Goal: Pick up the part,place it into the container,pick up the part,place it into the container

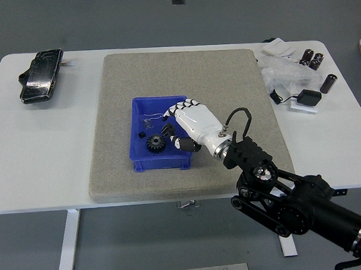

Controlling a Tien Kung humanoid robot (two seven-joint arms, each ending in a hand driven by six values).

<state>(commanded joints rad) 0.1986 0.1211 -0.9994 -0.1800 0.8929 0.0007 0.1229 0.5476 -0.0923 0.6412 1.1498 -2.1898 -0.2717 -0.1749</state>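
Head view: the right hand [189, 123] is held over the blue bin [144, 119], fingers [180, 144] curled, seemingly pinching a small dark part for release beside the gear [155, 143].

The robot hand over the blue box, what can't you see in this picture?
- Head view: whether the right hand holds a part; its own white back hides the palm.
- Head view: the blue container's right side, covered by the hand.
- Head view: small bits beside the black gear, too tiny to name.
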